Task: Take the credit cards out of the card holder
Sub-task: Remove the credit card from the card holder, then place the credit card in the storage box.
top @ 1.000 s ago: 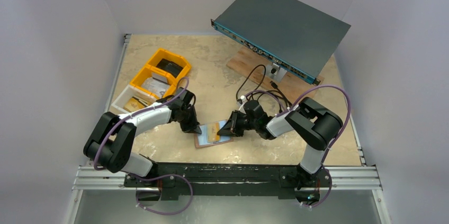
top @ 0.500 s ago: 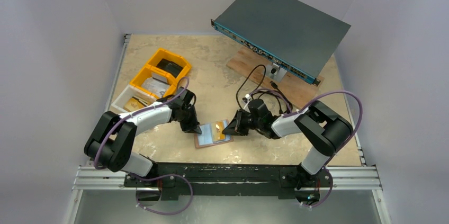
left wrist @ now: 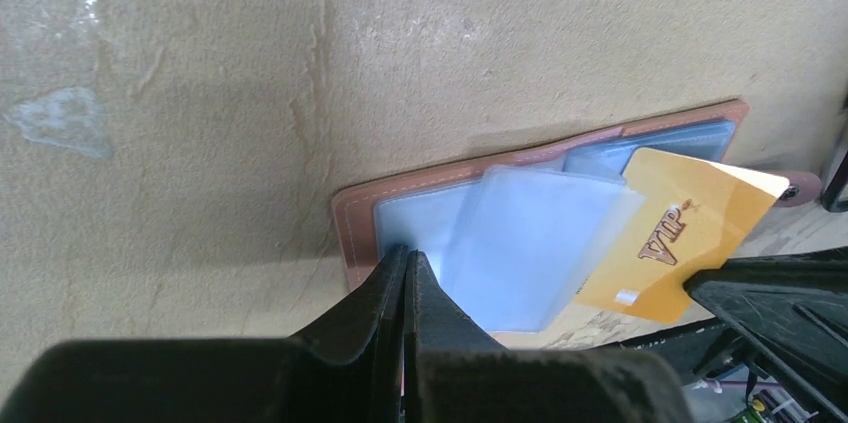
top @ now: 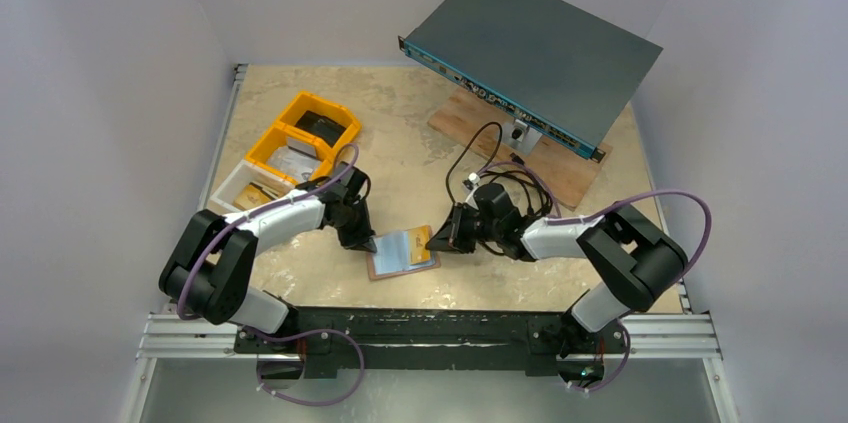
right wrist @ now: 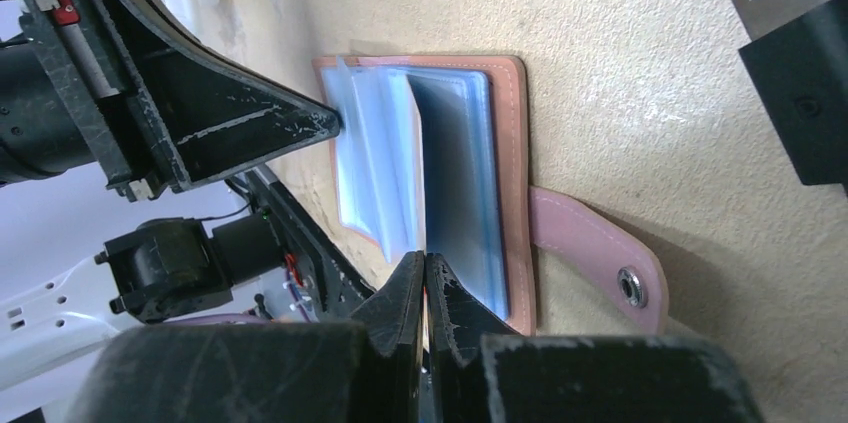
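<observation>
Gold card (left wrist: 672, 243) — drawn further from the card holder (left wrist: 352, 218) by right gripper (top: 433, 242).

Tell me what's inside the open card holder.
Pale translucent sleeves and a yellow VIP card sticking half out, pinched by the right fingers. Whether the sleeves hold more cards is hidden.

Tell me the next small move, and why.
Probably pull the right pincer rightward to slide the gold card clear: it grips the card, which is only partly out of the card holder, while the left pincer pins the holder's left edge.
</observation>
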### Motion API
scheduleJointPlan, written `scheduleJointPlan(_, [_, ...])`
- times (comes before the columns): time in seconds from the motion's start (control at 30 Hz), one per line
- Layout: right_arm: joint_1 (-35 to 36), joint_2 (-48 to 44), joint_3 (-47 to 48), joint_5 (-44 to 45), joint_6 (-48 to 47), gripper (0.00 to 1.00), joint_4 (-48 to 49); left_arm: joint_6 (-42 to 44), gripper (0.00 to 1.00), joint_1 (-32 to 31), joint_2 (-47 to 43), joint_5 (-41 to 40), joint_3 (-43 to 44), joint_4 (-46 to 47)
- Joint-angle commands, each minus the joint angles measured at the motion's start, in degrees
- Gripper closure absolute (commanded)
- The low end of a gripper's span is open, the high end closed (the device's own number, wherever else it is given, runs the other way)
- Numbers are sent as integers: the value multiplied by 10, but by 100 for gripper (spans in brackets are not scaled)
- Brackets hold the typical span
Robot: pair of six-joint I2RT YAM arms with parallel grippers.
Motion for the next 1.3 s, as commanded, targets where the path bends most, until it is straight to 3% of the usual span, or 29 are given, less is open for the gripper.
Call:
scheduleJointPlan(0.0, [-6,-27,10,21,-24,100,-28,20,100,-2,-6,-25,25,-23])
scheduleJointPlan(0.13, [-7,-36,12,17,-25,100,-33,25,100,-2,-19,-19,43,-30])
scheduleJointPlan(0.37, [-13,-69,25,6,-22,100,-51,39,57,-2,-81,-2,81,-59])
scheduleJointPlan(0.57, [-30,-93,44,-42,6,100,-29,37,36,3,-133,55,78,-41])
scheduleJointPlan(0.87, [-43,-94,43,-134,98,100,98,12,34,22,-181,171,57,30])
scheduleJointPlan(1.27, [-44,-71,17,-165,199,100,247,-41,40,34,-181,258,17,126])
